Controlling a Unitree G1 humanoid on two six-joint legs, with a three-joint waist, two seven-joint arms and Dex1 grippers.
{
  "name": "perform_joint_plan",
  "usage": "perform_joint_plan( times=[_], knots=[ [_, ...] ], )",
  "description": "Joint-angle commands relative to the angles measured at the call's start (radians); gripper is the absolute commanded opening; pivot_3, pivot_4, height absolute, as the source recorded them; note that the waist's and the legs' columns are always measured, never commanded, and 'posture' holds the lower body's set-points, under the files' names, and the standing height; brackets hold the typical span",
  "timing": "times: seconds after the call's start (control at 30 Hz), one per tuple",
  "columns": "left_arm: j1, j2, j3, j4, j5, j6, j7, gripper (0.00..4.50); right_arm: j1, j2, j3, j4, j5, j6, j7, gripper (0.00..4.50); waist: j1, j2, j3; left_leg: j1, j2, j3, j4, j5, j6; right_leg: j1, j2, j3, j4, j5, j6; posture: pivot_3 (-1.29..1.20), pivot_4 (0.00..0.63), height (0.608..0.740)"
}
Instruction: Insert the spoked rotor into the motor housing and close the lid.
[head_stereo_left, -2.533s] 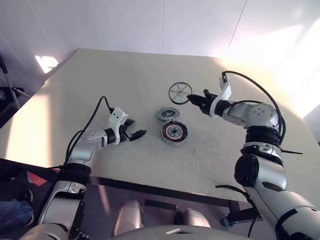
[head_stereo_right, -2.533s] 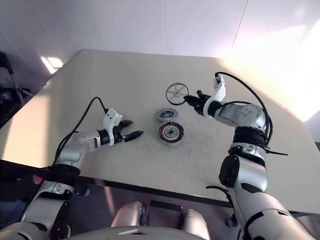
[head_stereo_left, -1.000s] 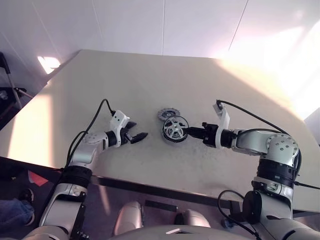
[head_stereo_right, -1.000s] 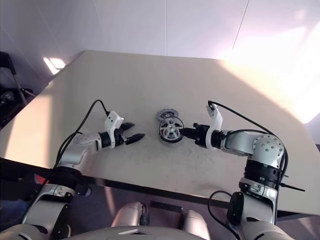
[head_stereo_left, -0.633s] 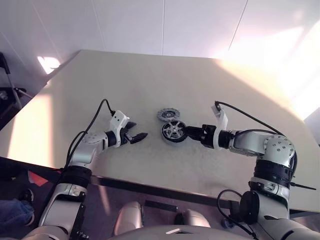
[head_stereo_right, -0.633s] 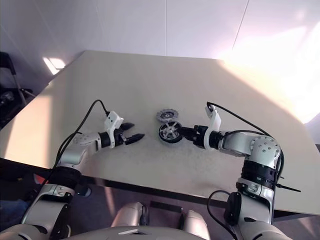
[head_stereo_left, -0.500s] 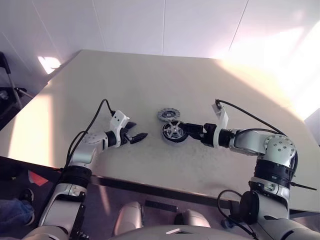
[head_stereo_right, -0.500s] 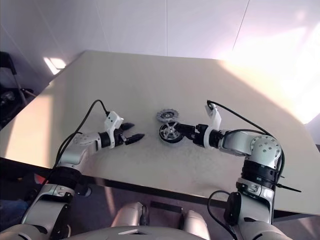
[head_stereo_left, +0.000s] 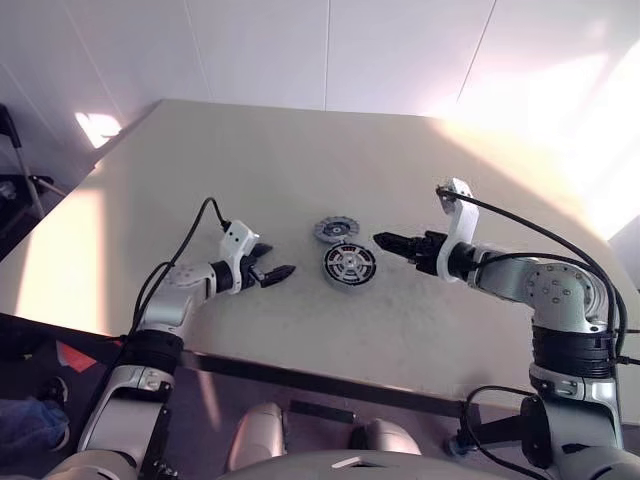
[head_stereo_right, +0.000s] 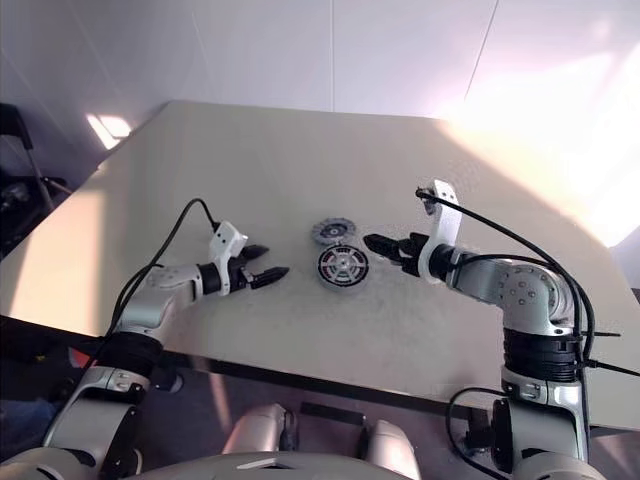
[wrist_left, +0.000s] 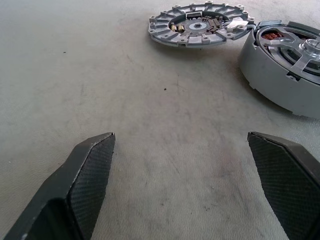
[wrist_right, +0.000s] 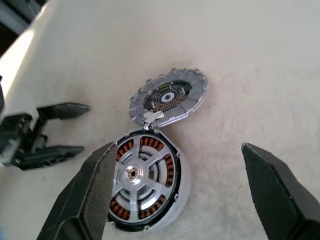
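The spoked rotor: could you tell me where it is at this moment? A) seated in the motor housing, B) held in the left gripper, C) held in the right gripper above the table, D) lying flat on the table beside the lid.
A: the spoked rotor sits inside the motor housing, copper windings showing between its spokes, while the right gripper stands open and off it, holding nothing.
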Motion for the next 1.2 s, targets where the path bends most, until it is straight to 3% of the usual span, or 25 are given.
perform_joint_plan(
  times=[0.03,0.23,0.7,0.8,0.9,1.2],
  knots=[
    [-0.028,0.005,0.000,0.004,0.002,-0.015,-0.008,4.50,0.013,-0.085,0.182,-0.062,-0.223,-0.235,0.181,4.47,0.000,0.000,0.000,0.000,0.000,0.000,0.000,0.000,0.000,0.000,0.000,0.000,0.000,0.000,0.000,0.00,0.000,0.740],
    [-0.037,0.007,-0.002,0.015,0.002,-0.020,-0.006,4.50,-0.018,-0.111,0.321,0.004,-0.443,-0.443,0.317,4.47,-0.003,-0.001,0.000,-0.001,0.000,0.000,0.001,-0.001,0.001,0.000,0.000,0.000,0.000,0.003,-0.005,0.00,0.000,0.740],
    [-0.013,0.019,0.010,-0.001,-0.001,-0.019,0.007,4.50,0.000,0.003,0.305,0.019,-0.505,-0.408,0.376,4.47,-0.005,-0.001,0.000,-0.001,0.000,0.000,0.004,-0.002,0.004,0.000,0.000,0.000,0.002,0.003,-0.007,0.00,0.000,0.740],
    [-0.014,0.019,0.010,0.000,-0.001,-0.019,0.009,4.50,0.004,0.017,0.299,0.017,-0.505,-0.388,0.381,3.86,-0.006,-0.001,0.000,0.000,0.000,0.000,0.004,-0.002,0.004,0.000,0.000,0.000,0.002,0.003,-0.007,0.00,0.000,0.740],
    [-0.016,0.019,0.009,0.000,-0.001,-0.019,0.010,4.50,0.010,0.032,0.308,0.048,-0.522,-0.375,0.375,2.83,-0.006,-0.001,0.000,0.000,0.000,0.000,0.004,-0.002,0.004,0.000,0.000,0.000,0.002,0.003,-0.007,0.00,0.000,0.740],
    [-0.016,0.021,0.011,-0.004,-0.002,-0.017,0.015,4.50,0.063,0.060,0.366,0.182,-0.599,-0.393,0.403,2.83,-0.007,-0.002,-0.001,0.002,0.000,0.000,0.004,-0.002,0.004,0.003,0.000,0.000,0.003,0.003,-0.007,0.00,0.000,0.740]
  ],
)
